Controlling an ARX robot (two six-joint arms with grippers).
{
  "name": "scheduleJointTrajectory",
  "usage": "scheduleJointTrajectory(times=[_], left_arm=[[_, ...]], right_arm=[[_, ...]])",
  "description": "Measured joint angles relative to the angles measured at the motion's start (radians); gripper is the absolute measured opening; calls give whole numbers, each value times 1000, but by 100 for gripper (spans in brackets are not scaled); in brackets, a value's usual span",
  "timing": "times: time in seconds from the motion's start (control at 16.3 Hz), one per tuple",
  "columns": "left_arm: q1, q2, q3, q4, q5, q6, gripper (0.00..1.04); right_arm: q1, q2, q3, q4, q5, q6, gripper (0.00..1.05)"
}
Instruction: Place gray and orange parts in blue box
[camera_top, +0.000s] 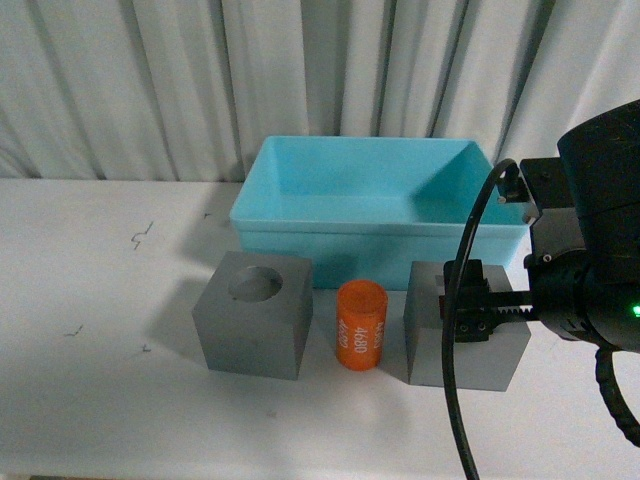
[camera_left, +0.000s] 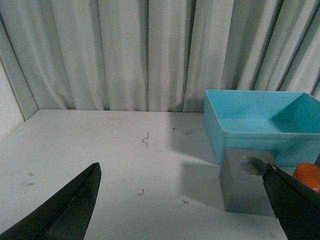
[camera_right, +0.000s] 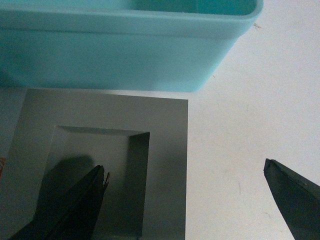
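**Bench Layout and Claw Status**

Pleated white curtain (camera_top: 150, 80) closes off the background. A white bench (camera_top: 80, 300) carries all parts.

The blue box (camera_top: 380, 250) sits at the rear of the bench, against the curtain, and no part lies inside it.

Three parts stand in a row in front of the box, on the robot's side:
- Left: gray cube with round recess (camera_top: 250, 330), recess facing up.
- Right: gray cube with rectangular recess (camera_top: 430, 350), just beside the box's front wall.
- Between them: orange cylinder (camera_top: 360, 325), upright, marked 4680, apart from both cubes.

The right claw (camera_right: 185, 167) hovers over the right cube with its jaws spread. One finger (camera_right: 75, 205) is above the rectangular recess, and the other is past the cube's edge, over bare bench.

The left claw (camera_left: 181, 167) is spread wide above bare bench, left of the round-recess cube, and grips nothing.
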Motion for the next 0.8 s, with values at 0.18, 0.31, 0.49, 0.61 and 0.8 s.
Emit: scheduleJointTrajectory(times=[0.18,0.31,0.49,0.61,0.8], left_arm=[[0,0,0,0,0,0,98],[0,0,0,0,0,0,98],[0,0,0,0,0,0,98],[0,0,0,0,0,0,98],[0,0,0,0,0,0,98]], right_arm=[[0,26,26,-4,4,19,98],[0,39,36,-10,5,45,98],[0,39,38,-34,5,102,70],[-2,32,21,-38,-7,149,23],[-24,4,-5,-43,-24,167,19]])
